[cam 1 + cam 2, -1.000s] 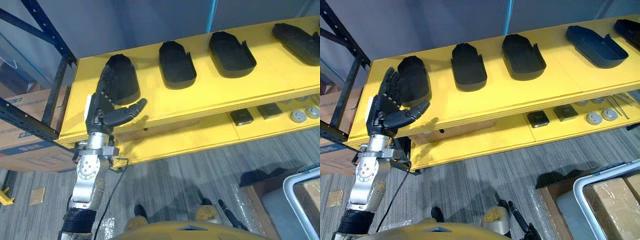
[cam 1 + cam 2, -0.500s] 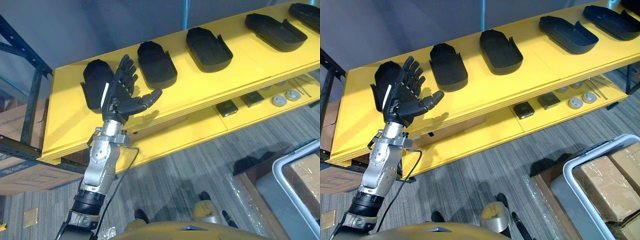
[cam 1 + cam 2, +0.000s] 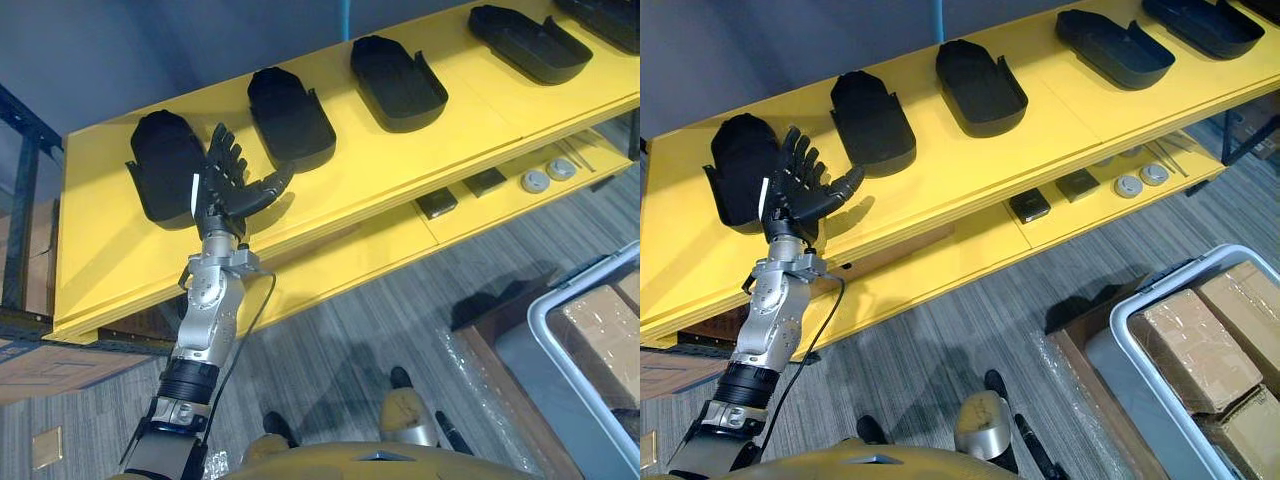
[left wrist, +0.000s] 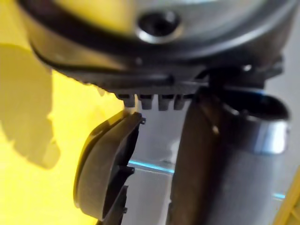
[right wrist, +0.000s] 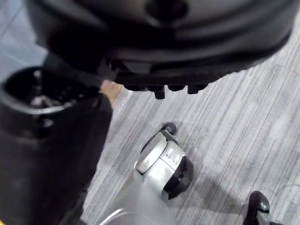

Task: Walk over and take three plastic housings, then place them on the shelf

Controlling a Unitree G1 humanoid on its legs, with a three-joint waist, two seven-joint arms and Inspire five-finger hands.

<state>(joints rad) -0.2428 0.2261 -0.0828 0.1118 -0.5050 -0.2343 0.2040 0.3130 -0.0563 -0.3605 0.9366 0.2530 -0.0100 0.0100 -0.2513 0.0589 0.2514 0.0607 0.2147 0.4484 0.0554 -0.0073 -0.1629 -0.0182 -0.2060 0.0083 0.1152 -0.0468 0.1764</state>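
Several black plastic housings sit in a row on the top board of the yellow shelf (image 3: 420, 140). The leftmost housing (image 3: 158, 180) is at the shelf's left end. The second housing (image 3: 290, 115), third housing (image 3: 398, 82), fourth housing (image 3: 525, 42) and the rest run toward its right end.

My left hand (image 3: 225, 190) is raised over the shelf's front edge, just beside the leftmost housing's right side. I cannot tell if it touches. Its fingers are straight and spread with the thumb out, and it holds nothing.

My right hand (image 5: 154, 42) hangs over grey carpet. It is open and holds nothing.

The shelf's lower board (image 3: 340, 260) carries small dark square parts (image 3: 437, 203) and round discs (image 3: 535, 181) toward its right end.
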